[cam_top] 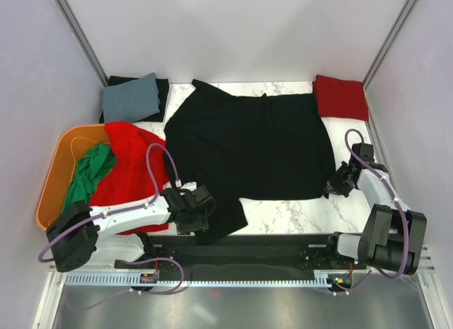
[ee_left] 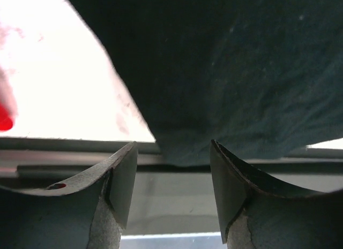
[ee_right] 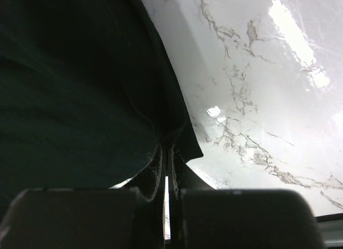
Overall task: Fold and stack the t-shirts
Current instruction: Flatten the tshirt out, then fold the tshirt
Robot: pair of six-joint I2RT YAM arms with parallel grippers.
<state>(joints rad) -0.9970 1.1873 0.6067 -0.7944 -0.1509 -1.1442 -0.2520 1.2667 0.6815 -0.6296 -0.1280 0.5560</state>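
The left arm (cam_top: 127, 216) lies low along the bottom left of the overhead view, reaching rightwards. The left gripper (cam_top: 203, 204) is at the lower left corner of the black t-shirt (cam_top: 248, 145). In its wrist view the left gripper (ee_left: 172, 150) stands spread, and the hem of the black t-shirt (ee_left: 241, 72) hangs just at the fingertips without being clamped.

The right arm (cam_top: 379, 191) rises from the bottom right and bends in towards the middle. The right gripper (cam_top: 331, 187) is at the shirt's lower right corner. From its wrist, the right gripper (ee_right: 167, 152) is pressed together, pinching a puckered corner of the black t-shirt (ee_right: 64, 99).

At the left edge sits an orange tub (cam_top: 53, 177). A green t-shirt (cam_top: 88, 177) is bunched inside it, and a red t-shirt (cam_top: 127, 166) spills over its right rim onto the desk (cam_top: 297, 212).

The black t-shirt is spread flat across the centre of the desk, between the two grippers. At the upper left a folded grey-blue t-shirt (cam_top: 131, 97) rests on a folded black t-shirt (cam_top: 161, 88). At the upper right lies a folded red t-shirt (cam_top: 341, 97).
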